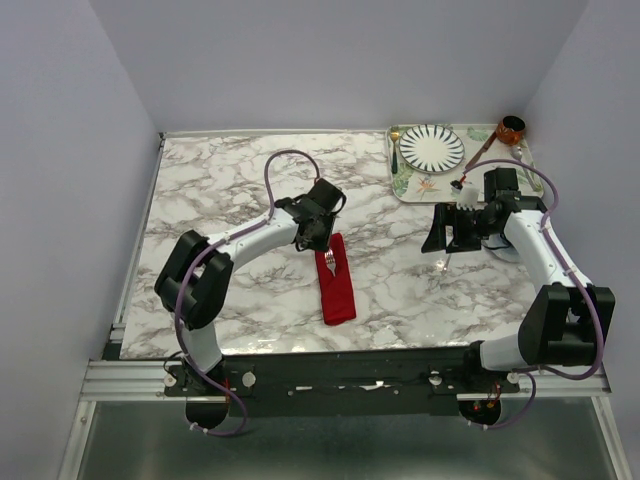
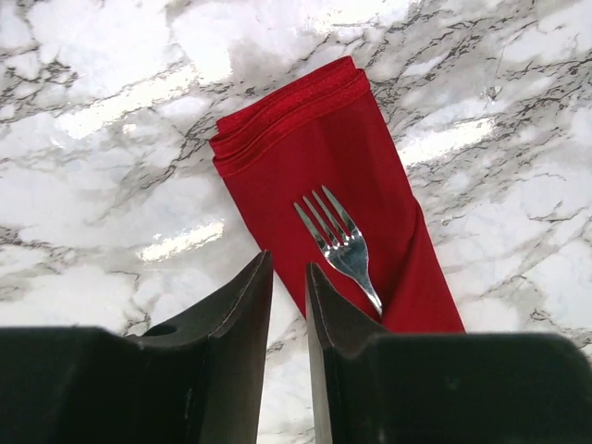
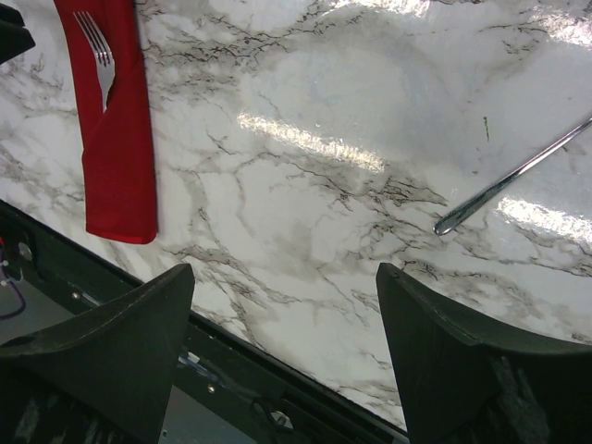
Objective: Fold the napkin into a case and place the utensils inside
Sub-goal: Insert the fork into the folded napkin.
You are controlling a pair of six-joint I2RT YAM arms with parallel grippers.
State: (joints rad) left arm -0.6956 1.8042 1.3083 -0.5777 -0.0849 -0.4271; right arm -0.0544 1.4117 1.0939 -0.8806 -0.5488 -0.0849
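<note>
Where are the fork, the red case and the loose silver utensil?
fork (image 2: pixel 344 248): left wrist view, on the base of its tines.
red case (image 1: pixel 338 292): top external view, on the middle of the cloth.
loose silver utensil (image 3: pixel 514 174): right wrist view, on its slim shaft.

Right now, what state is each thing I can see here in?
Deep-red fabric napkin: folded into a narrow case, flat on the marble table.
Shiny silver four-tined fork: handle tucked into the case, tines sticking out.
Slim silver metal utensil: lying bare on the table, outside the case.
Left end effector: slightly open, empty, near the fork.
Right end effector: wide open, empty.
Striped round plate: empty.
</note>
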